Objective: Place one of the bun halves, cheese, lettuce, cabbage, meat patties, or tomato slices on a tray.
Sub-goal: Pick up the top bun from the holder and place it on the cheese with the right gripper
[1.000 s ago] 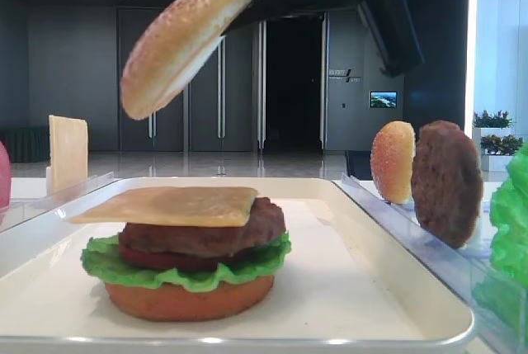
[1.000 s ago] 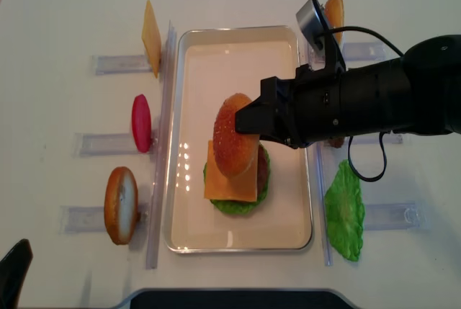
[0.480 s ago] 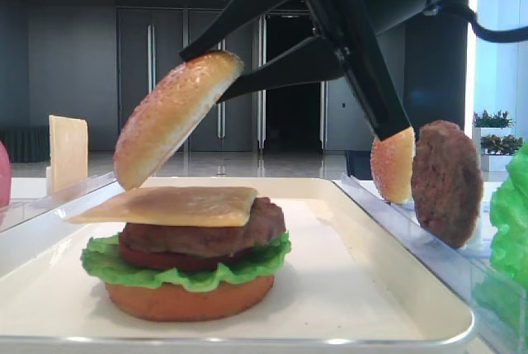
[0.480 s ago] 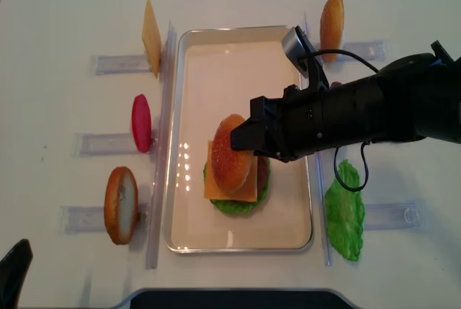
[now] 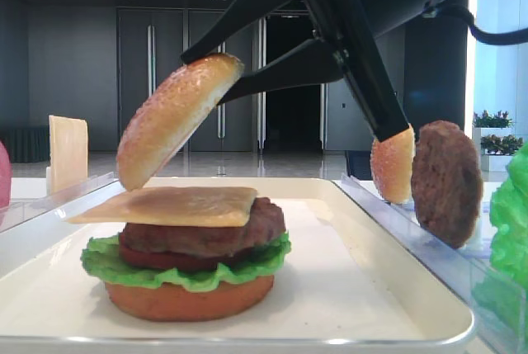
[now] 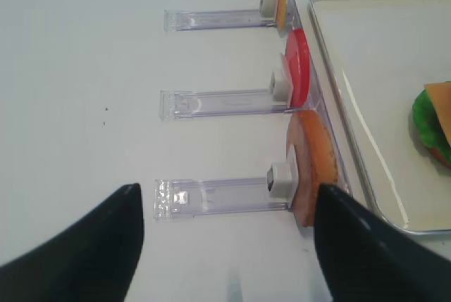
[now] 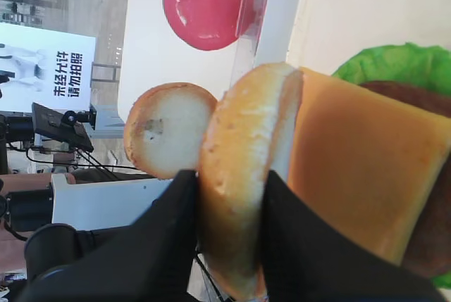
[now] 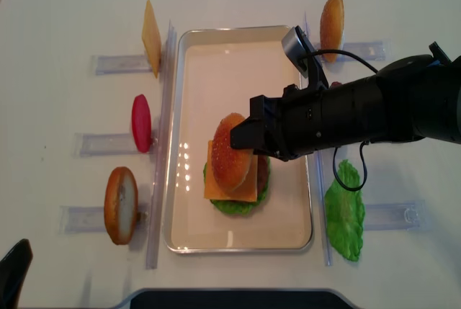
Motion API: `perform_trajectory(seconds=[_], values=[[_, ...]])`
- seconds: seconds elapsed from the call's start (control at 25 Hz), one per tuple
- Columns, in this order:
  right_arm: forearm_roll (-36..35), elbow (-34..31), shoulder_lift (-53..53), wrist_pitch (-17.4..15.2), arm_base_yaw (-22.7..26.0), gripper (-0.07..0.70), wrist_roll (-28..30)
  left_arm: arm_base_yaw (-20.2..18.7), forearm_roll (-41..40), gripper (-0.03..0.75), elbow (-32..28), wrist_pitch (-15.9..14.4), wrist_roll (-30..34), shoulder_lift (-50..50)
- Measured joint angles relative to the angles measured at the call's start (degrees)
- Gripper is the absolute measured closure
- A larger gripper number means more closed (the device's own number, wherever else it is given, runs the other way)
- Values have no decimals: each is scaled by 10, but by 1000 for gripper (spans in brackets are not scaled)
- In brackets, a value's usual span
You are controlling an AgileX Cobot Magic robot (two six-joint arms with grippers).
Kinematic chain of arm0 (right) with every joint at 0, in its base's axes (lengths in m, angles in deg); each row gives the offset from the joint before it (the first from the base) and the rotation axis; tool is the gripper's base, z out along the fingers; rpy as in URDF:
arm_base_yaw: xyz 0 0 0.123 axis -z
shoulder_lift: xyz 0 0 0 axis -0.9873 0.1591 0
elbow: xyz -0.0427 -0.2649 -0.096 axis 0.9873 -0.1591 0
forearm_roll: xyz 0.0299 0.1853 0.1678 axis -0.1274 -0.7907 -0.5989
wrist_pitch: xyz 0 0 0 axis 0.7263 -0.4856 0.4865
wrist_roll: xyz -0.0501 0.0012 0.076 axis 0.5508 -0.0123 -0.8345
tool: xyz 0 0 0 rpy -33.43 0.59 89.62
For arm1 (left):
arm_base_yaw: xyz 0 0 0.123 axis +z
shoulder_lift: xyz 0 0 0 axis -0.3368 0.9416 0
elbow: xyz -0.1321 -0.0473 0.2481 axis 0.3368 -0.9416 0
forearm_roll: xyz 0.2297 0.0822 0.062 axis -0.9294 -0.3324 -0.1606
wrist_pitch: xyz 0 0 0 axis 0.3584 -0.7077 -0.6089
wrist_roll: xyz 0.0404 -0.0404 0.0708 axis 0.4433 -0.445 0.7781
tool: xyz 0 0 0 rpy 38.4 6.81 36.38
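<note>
Bun half [image 5: 175,116] tilted in right pincer [image 5: 235,77]; wall poster: 未经允许请勿….

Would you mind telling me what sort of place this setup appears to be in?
Probably a demo table in a large lobby or exhibition hall, not a kitchen: tall dark doors and a polished floor lie behind, and replica burger parts stand in clear racks beside a white tray.
</note>
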Motion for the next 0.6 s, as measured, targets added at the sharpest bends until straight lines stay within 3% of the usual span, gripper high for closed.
perform_trajectory(seconds=[0.6], values=[[-13, 0, 0, -1, 0, 410, 1, 0, 0, 141, 0, 0, 0, 0]])
